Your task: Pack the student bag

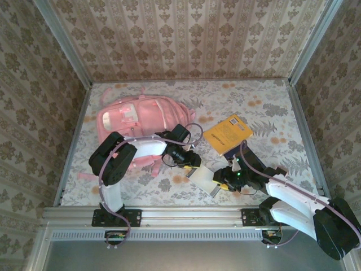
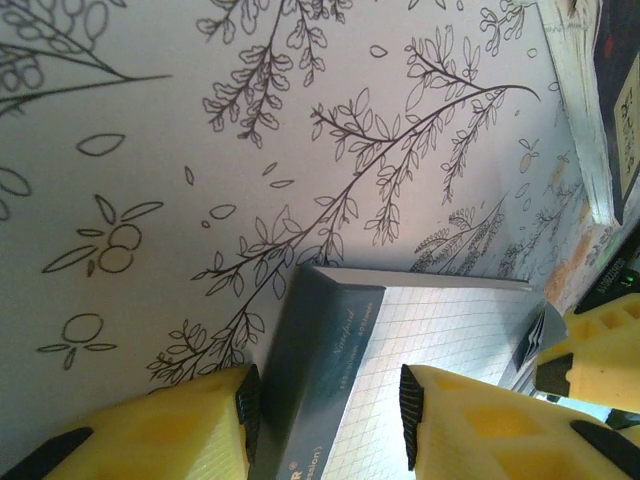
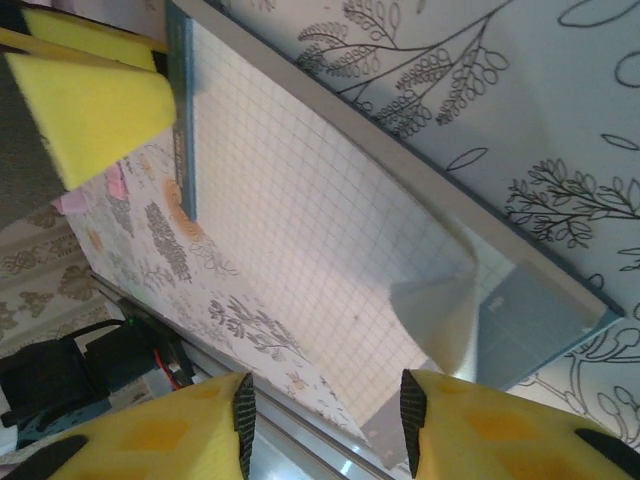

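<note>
The student bag [image 1: 135, 121], a pink backpack, lies flat at the back left of the table. A grid-paper notepad [image 1: 204, 179] with a dark bound edge lies near the front, between the two grippers. My left gripper [image 1: 192, 161] is at its far left end. In the left wrist view the left gripper [image 2: 325, 400] stands open, astride the notepad's [image 2: 440, 340] dark binding. My right gripper [image 1: 223, 180] is at the notepad's near right end. The right gripper [image 3: 325, 410] is open over the notepad's [image 3: 300, 220] lower edge, where a sheet corner curls up.
A yellow book [image 1: 227, 134] lies right of the bag, just beyond the notepad. The metal rail [image 1: 186, 213] of the table's near edge runs close under the right gripper. Patterned walls enclose the table on three sides.
</note>
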Controlling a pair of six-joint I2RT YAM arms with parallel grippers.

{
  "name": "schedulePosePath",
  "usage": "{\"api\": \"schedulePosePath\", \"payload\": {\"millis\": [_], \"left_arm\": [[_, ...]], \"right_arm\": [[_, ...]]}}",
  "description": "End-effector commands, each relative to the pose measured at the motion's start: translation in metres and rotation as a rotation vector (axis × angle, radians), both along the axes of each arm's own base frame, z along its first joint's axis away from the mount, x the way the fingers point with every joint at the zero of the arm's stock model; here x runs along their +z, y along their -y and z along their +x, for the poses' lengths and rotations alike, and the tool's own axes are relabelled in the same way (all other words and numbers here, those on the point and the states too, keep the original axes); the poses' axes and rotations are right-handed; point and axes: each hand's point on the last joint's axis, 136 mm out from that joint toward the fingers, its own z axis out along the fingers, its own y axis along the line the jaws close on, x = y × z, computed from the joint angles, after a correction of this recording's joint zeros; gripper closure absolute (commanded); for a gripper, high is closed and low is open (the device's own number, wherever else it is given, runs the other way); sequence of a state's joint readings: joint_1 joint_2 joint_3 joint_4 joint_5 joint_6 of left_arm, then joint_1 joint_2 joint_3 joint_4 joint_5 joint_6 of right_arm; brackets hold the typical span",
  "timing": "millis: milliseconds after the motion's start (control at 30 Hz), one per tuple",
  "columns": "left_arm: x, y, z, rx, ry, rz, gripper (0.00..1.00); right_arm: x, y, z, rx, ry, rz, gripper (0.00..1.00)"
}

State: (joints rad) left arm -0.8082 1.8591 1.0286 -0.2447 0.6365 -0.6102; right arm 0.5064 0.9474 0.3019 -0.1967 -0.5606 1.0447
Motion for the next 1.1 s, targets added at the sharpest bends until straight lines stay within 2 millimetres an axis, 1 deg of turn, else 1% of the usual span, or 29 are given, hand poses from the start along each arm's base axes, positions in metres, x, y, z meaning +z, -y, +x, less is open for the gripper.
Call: {"api": "schedulePosePath", "payload": {"millis": [0,33,67,133,200,267,400,533,733,867,933,1067], "left_arm": [[-0.005,0.002,-0.015,-0.031,-0.047,-0.007,0.56],[-0.005,0.002,-0.015,-0.031,-0.046,-0.006,0.57],[-0.006,0.002,-0.014,-0.031,-0.046,-0.005,0.57],[-0.006,0.001,-0.015,-0.029,-0.046,-0.001,0.56],[-0.007,-0.001,-0.014,-0.024,-0.043,0.011,0.56],[-0.008,-0.003,-0.012,-0.015,-0.038,0.016,0.56],[-0.009,-0.004,-0.010,-0.008,-0.042,0.018,0.56],[-0.010,-0.003,-0.010,-0.008,-0.048,0.014,0.56],[-0.010,0.001,-0.012,-0.015,-0.067,-0.002,0.56],[-0.005,0.007,-0.015,-0.033,-0.097,-0.045,0.56],[0.002,0.013,-0.016,-0.039,-0.117,-0.088,0.56],[0.025,0.030,-0.017,-0.047,-0.165,-0.214,0.56]], "right_arm": [[0.018,-0.008,0.007,0.007,0.058,0.056,0.58],[0.017,-0.006,0.006,0.008,0.060,0.044,0.58],[0.015,-0.003,0.005,0.010,0.058,0.017,0.55],[0.009,0.007,0.000,0.023,0.050,-0.054,0.52],[0.002,0.016,-0.007,0.041,0.038,-0.116,0.49],[-0.002,0.021,-0.015,0.057,0.022,-0.142,0.48],[-0.009,0.026,-0.025,0.058,0.006,-0.141,0.48],[-0.021,0.022,-0.029,0.056,-0.027,-0.112,0.49],[-0.028,0.012,-0.021,0.054,-0.036,-0.074,0.50],[-0.033,0.009,-0.013,0.039,-0.033,-0.065,0.52],[-0.035,0.008,-0.009,0.036,-0.030,-0.072,0.53],[-0.037,0.006,-0.001,0.027,-0.018,-0.084,0.54]]}}
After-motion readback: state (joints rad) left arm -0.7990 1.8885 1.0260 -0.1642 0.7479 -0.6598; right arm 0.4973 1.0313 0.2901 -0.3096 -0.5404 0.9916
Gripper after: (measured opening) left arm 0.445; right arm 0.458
